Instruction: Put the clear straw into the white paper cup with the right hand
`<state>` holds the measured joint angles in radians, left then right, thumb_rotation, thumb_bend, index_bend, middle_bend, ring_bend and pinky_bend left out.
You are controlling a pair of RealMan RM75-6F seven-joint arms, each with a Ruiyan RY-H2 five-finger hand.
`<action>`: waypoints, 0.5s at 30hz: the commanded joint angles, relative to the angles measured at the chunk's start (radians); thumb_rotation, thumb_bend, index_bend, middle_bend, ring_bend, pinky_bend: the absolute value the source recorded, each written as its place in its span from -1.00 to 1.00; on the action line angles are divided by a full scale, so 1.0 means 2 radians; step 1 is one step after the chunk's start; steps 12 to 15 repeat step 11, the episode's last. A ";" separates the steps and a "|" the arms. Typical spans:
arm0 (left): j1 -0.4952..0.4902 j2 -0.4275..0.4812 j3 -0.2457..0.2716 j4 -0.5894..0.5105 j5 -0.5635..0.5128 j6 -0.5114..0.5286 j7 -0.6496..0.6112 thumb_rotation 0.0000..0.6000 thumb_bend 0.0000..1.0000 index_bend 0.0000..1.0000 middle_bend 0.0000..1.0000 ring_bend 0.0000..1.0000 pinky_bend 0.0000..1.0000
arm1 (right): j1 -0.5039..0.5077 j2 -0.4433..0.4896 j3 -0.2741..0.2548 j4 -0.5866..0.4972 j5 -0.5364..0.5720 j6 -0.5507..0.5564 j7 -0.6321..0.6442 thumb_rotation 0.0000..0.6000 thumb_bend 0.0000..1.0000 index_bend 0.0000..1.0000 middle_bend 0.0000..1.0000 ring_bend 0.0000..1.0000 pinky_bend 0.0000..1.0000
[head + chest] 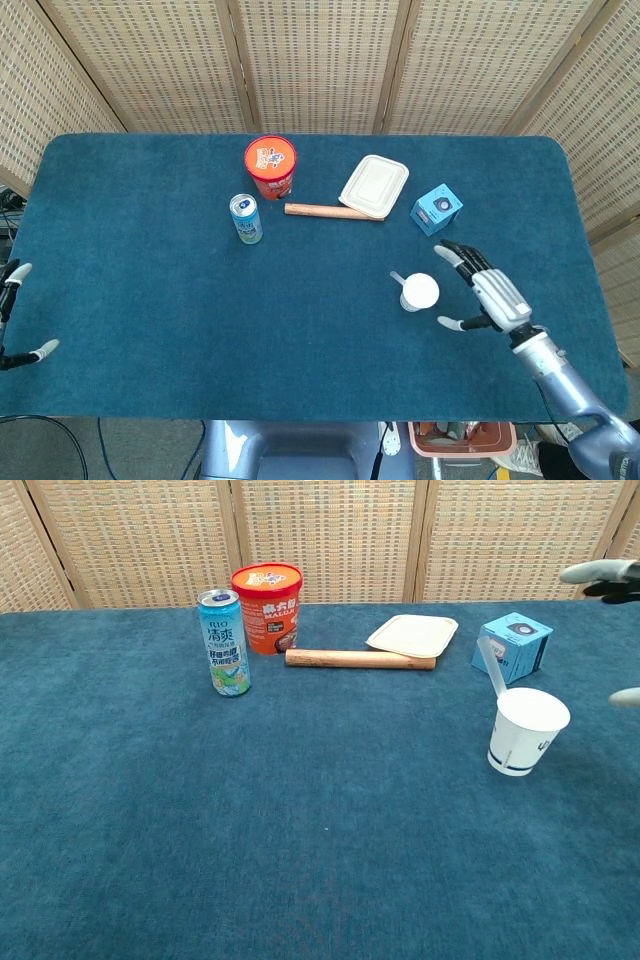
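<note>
The white paper cup (419,292) stands upright on the blue table (150,300), toward the 4 o'clock part of the head view, well in from both the near edge and the right edge. The clear straw (491,669) sits inside it, leaning out over the rim toward 11 o'clock in the chest view. A wide stretch of bare cloth lies to the cup's 9 o'clock and along the whole near edge.

At the cup's 12 o'clock sits a small blue box (436,209), near but apart. Further toward 10 o'clock a wooden rolling pin (333,211) lies flat, touching a white lidded container (374,186). A red tub (270,166) and a drink can (246,218) stand upright close together, well apart from the cup.

The right hand (488,293) hovers at the cup's 3 o'clock, just beside it and not touching, fingers spread wide and holding nothing. At the far left edge only 2 fingertips of the left hand (12,312) show, set apart; it grips nothing.
</note>
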<state>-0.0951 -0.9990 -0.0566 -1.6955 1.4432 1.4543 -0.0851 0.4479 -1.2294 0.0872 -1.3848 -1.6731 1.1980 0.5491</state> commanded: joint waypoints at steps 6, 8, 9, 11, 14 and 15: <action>0.007 -0.009 0.005 0.006 0.007 0.010 0.006 1.00 -0.88 -1.00 -1.00 -1.00 -1.00 | -0.112 -0.011 -0.021 0.029 -0.035 0.195 -0.163 1.00 -1.00 -1.00 -1.00 -1.00 -1.00; 0.009 -0.011 0.007 0.008 0.012 0.013 0.007 1.00 -0.88 -1.00 -1.00 -1.00 -1.00 | -0.123 -0.017 -0.023 0.035 -0.038 0.215 -0.176 1.00 -1.00 -1.00 -1.00 -1.00 -1.00; 0.009 -0.012 0.008 0.008 0.014 0.015 0.008 1.00 -0.88 -1.00 -1.00 -1.00 -1.00 | -0.127 -0.020 -0.025 0.038 -0.040 0.223 -0.180 1.00 -1.00 -1.00 -1.00 -1.00 -1.00; 0.010 -0.014 0.008 0.009 0.016 0.017 0.012 1.00 -0.88 -1.00 -1.00 -1.00 -1.00 | -0.131 -0.021 -0.026 0.045 -0.039 0.228 -0.184 1.00 -1.00 -1.00 -1.00 -1.00 -1.00; 0.010 -0.014 0.008 0.009 0.016 0.017 0.012 1.00 -0.88 -1.00 -1.00 -1.00 -1.00 | -0.131 -0.021 -0.026 0.045 -0.039 0.228 -0.184 1.00 -1.00 -1.00 -1.00 -1.00 -1.00; 0.010 -0.014 0.008 0.009 0.016 0.017 0.012 1.00 -0.88 -1.00 -1.00 -1.00 -1.00 | -0.131 -0.021 -0.026 0.045 -0.039 0.228 -0.184 1.00 -1.00 -1.00 -1.00 -1.00 -1.00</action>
